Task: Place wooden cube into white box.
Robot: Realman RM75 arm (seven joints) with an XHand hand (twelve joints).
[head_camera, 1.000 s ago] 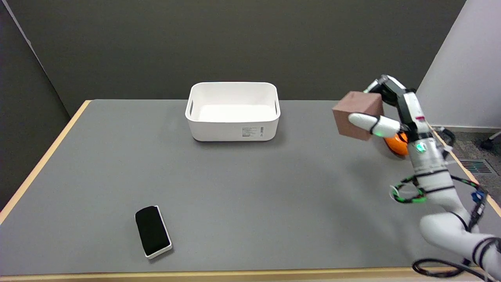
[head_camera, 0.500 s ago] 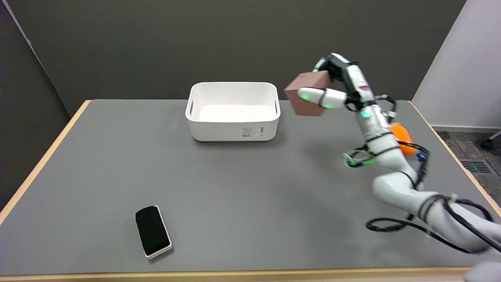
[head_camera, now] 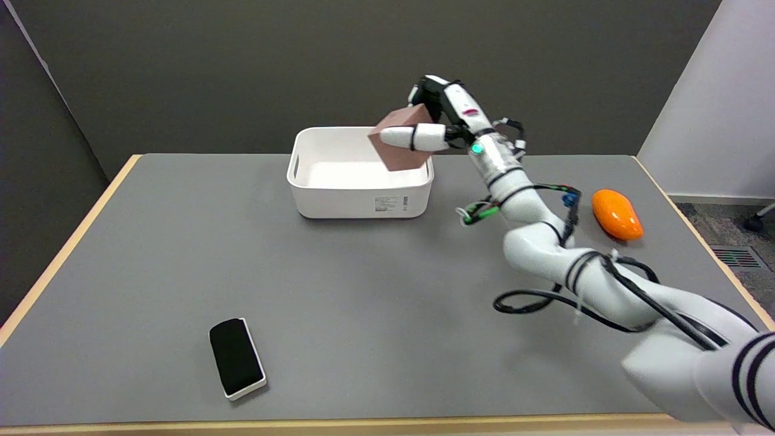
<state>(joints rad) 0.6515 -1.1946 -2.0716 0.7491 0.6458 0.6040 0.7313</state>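
Note:
My right hand point(head_camera: 439, 118) holds the brown wooden cube point(head_camera: 399, 151) between its thumb in front and its fingers behind. The cube hangs tilted in the air over the right end of the white box point(head_camera: 339, 200), above its rim. The open-topped white box stands at the far middle of the grey table and shows nothing inside. My white right arm reaches in from the lower right across the table.
An orange oval object point(head_camera: 616, 214) lies on the table at the right, beside the arm. A black pad with a white rim point(head_camera: 236, 358) lies near the front left. The grey table point(head_camera: 181, 260) has a wooden edge at the left, right and front.
My right hand has carried the cube leftward and a little up, from the table's right side to above the box's right end. The orange object, hidden behind the arm before, now shows fully.

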